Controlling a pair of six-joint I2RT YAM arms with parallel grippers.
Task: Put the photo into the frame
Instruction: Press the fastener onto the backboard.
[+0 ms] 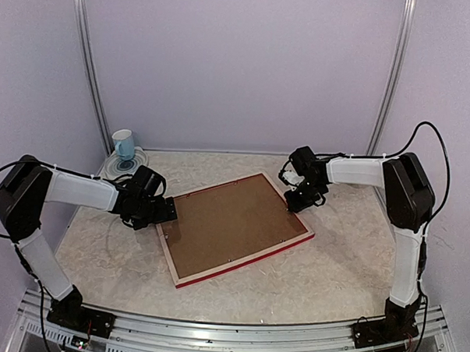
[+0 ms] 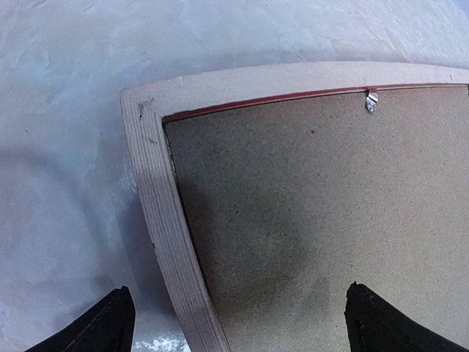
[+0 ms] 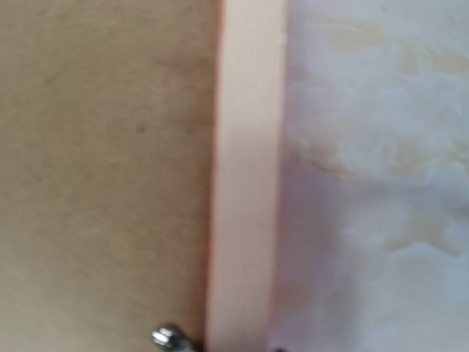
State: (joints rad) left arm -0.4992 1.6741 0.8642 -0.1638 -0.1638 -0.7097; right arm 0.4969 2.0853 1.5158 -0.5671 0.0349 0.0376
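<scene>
The frame (image 1: 243, 263) lies face down on the table, pale wood back up, red showing along its near edge. A plain brown backing board (image 1: 233, 219) fills it. The photo is hidden. My left gripper (image 1: 169, 210) is open at the frame's left edge. In the left wrist view the gripper (image 2: 242, 326) straddles the pale rail (image 2: 157, 213), one fingertip (image 2: 110, 326) over the table and the other over the board (image 2: 308, 191). My right gripper (image 1: 304, 196) hangs over the frame's far right edge. Its fingers do not show in the right wrist view, only rail (image 3: 245, 183), board, a metal tab and table.
A blue and white cup (image 1: 123, 144) stands on a round plate (image 1: 134, 165) at the back left. A small metal retaining tab (image 2: 371, 101) sits on the frame's inner edge, and another shows in the right wrist view (image 3: 168, 337). Pale walls close in the back and sides.
</scene>
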